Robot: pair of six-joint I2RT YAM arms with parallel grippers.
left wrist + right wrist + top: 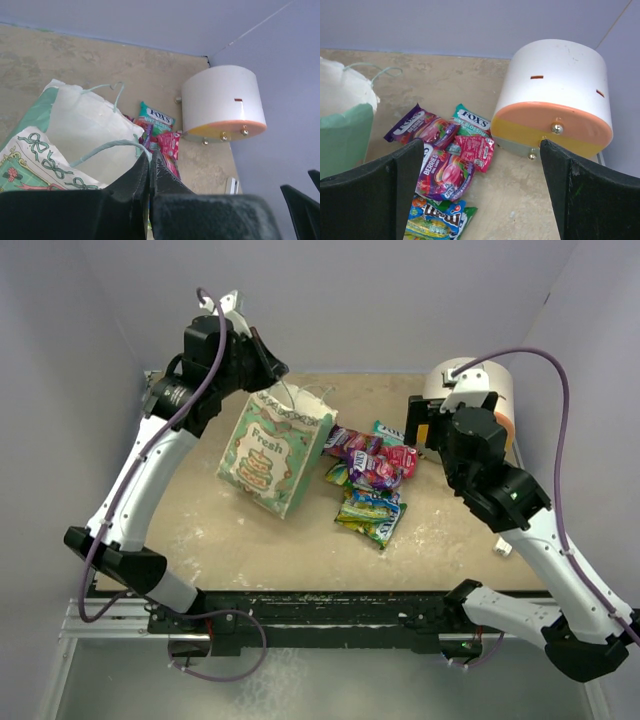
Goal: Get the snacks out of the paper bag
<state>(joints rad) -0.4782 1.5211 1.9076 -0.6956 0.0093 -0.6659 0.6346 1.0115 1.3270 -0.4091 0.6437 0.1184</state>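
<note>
The left arm rises from its base, bends at the elbow and reaches in above the paper bag. The left gripper has its fingers pressed together on a thin string handle at the bag's top edge. The bag is on the left half of the table, with its patterned side turned toward the arms. Its mouth is open and shows the white inside. Whether its base rests fully on the table or hangs just clear of it, I cannot tell. The right arm stretches across from the bag's right, its wrist bent toward the bag. The right gripper is spread wide with nothing between its fingers, and it hovers above the snacks. These lie outside the bag, just to its right, in a loose overlapping pile. A purple packet and a teal packet lie farthest back. A pink-red packet and a second purple packet lie in the middle. A blue and yellow-green packet is nearest the arms. Beyond the pile from the bag, a white cylinder with an orange and yellow end lies on its side, close behind the right gripper. A small white block sits well to the bag's right, beside the right forearm.
</note>
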